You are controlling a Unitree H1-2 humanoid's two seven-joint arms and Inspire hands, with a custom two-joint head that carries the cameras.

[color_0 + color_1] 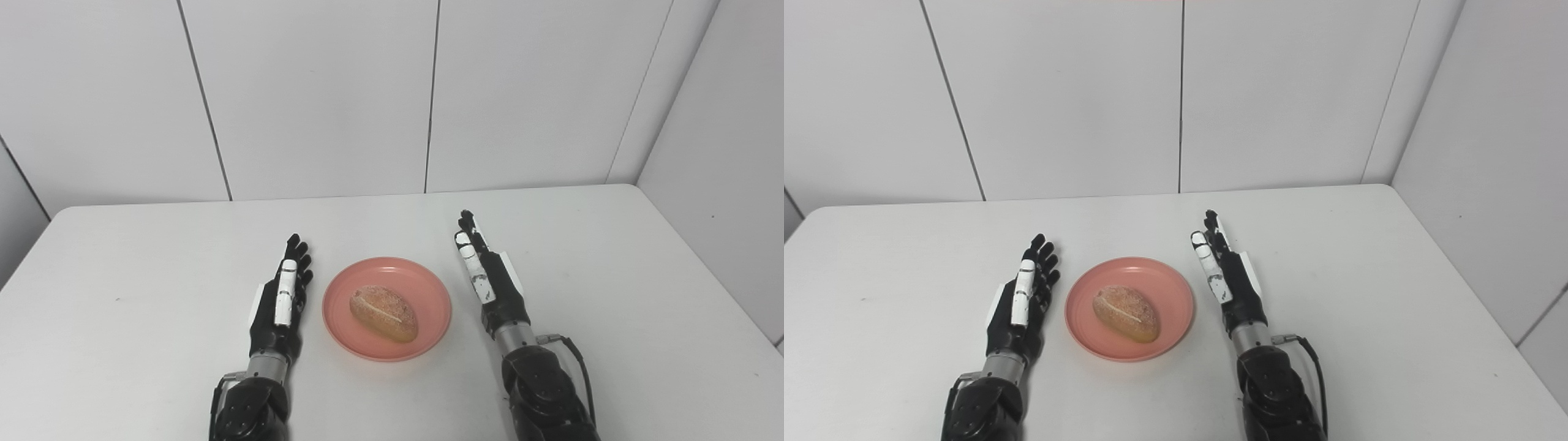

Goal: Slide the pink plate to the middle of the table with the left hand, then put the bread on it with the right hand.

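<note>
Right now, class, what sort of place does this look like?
Probably a lab test booth, not a kitchen: a bare white table boxed in by plain white panel walls, holding only a pink plate with bread.

Both arms run off the bottom edge, forearms cut away below the wrists; the table [122, 257] loses its near edge and both near corners to the frame; the bread [384, 313] hides the plate's [429, 288] centre, and the undersides of both hands stay unseen
</note>
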